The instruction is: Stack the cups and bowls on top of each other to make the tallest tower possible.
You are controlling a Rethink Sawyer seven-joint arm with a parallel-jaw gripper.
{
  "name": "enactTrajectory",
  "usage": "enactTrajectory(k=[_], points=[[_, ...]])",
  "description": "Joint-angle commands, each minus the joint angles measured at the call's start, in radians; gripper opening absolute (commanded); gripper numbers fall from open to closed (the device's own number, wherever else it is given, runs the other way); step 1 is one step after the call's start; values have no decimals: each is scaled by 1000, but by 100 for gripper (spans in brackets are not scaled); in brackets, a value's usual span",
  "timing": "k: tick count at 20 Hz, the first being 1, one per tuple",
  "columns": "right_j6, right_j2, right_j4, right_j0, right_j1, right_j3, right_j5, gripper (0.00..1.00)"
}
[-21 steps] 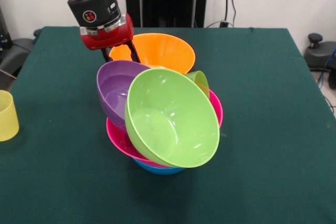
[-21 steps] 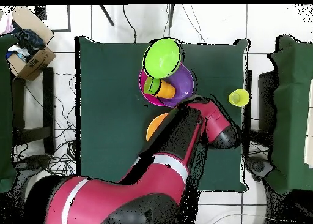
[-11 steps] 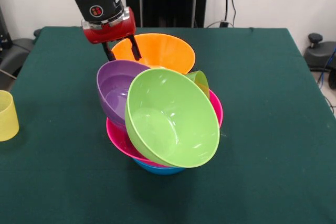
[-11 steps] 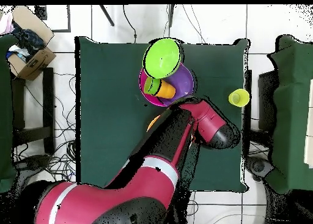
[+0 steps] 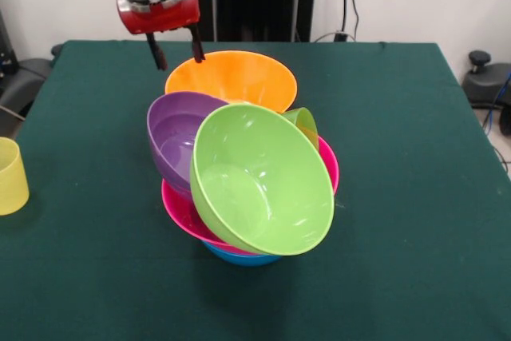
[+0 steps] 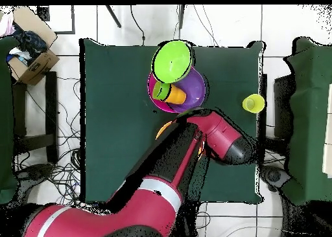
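The tower is a leaning pile. A blue bowl [image 5: 239, 258] sits at the bottom and a pink bowl [image 5: 179, 210] on it. A purple bowl [image 5: 177, 138] and a lime green bowl [image 5: 260, 183] rest tilted in the pink one. A green cup [image 5: 304, 124] peeks out behind the lime bowl. From above, an orange cup [image 6: 176, 94] and the green cup [image 6: 161, 90] lie inside the pile. An orange bowl [image 5: 236, 77] stands alone behind the pile. My gripper [image 5: 176, 50] hangs open and empty above its left rim. A pale yellow cup [image 5: 9, 175] stands at the left edge.
A black stand rises behind the table's far edge [image 5: 255, 44]. In the overhead view my arm [image 6: 194, 157] covers most of the orange bowl [image 6: 162, 127]. A cardboard box [image 6: 30, 53] sits off the table, and the yellow cup [image 6: 253, 103] is near the right edge.
The gripper has risen from the orange bowl's left rim and now hangs clear above it. Its fingers stay open. The bowls and cups have not moved.
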Motion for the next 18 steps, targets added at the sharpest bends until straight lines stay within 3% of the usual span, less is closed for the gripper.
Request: enactTrajectory(k=[1,8,18], points=[[-81,82,-63,10,-3,69,-18,100],[-95,118,-61,-14,13,56,39,100],[-148,196,1,-69,31,10,115,100]])
